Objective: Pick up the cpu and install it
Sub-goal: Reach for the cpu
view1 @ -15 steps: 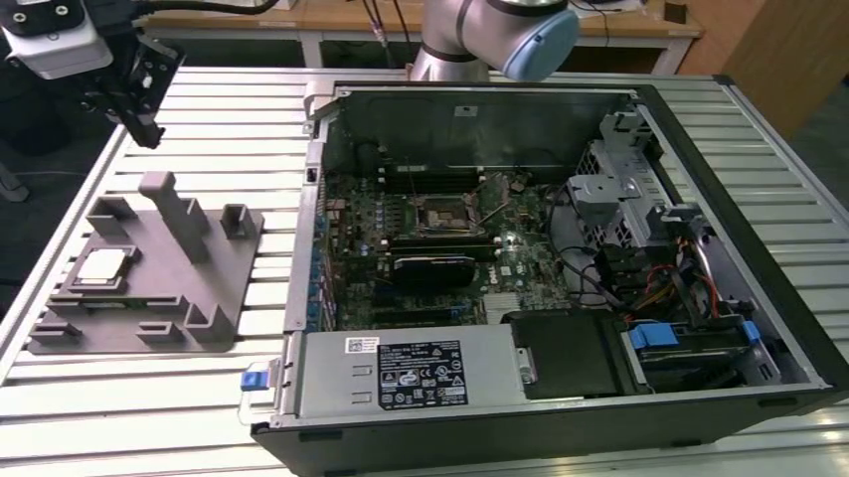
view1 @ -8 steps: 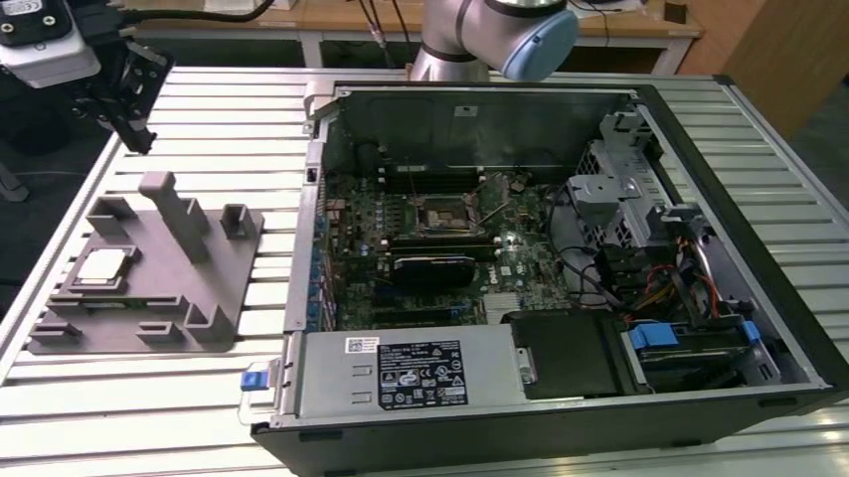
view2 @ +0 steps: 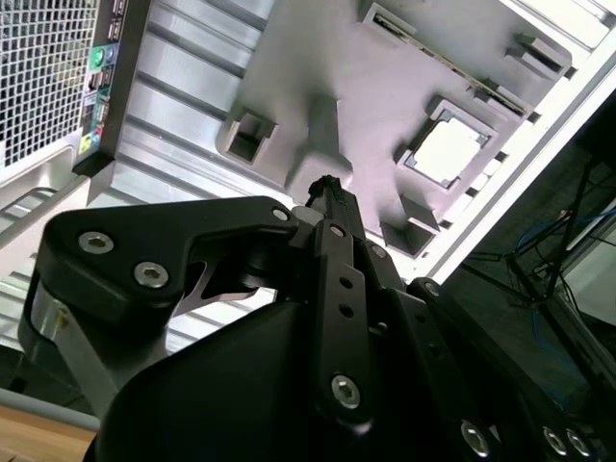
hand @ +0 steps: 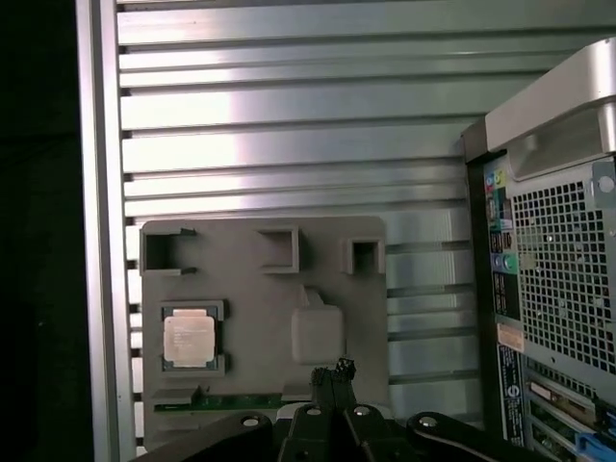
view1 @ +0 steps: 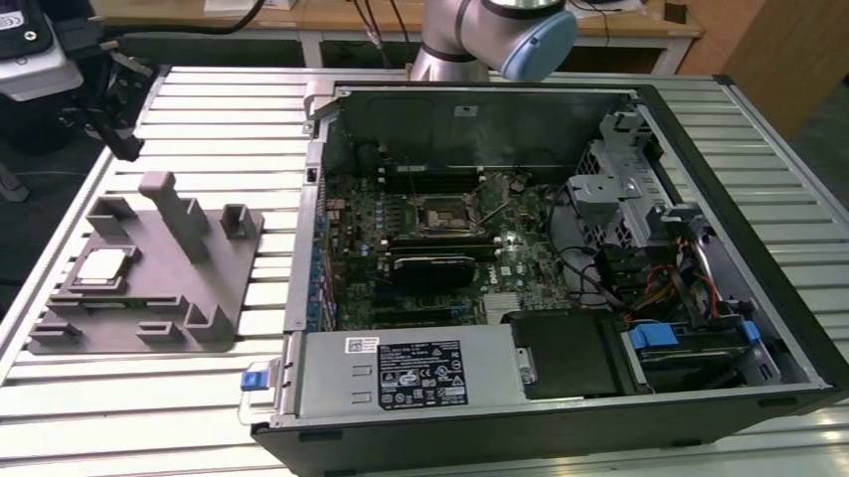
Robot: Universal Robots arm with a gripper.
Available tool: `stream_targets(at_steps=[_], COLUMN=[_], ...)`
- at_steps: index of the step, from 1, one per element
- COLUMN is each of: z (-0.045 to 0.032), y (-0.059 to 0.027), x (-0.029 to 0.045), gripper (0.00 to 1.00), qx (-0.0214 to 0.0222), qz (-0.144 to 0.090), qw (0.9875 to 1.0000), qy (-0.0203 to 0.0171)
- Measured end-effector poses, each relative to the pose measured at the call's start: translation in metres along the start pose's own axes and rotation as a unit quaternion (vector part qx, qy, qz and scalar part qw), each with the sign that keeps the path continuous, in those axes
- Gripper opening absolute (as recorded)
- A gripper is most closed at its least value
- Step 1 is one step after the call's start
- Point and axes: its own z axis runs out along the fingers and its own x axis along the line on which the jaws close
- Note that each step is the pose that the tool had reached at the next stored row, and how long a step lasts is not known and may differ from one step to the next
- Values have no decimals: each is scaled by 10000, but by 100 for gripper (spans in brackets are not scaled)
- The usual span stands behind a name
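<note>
Gripper (hand: 333, 371) fingers pressed together, gripping nothing, hovering above grey tray (hand: 241, 279) close to its tall post (hand: 318, 332). Cpu (hand: 190, 338) lies flat in tray's square recess, apart from gripper, untouched.

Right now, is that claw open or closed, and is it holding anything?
Gripper: closed, holding nothing; the cpu lies in the tray.

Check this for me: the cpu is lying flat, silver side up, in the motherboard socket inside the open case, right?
No. The cpu lies flat, silver side up, but in a recess of the grey tray outside the open case, as the exterior view shows.
</note>
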Motion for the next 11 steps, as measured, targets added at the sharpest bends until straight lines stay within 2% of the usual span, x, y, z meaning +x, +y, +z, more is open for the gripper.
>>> stream_targets(at_steps=[11], z=[85], y=[-34], x=[163], gripper=[11], qx=[0], qz=[0], qw=[10000], qy=[0])
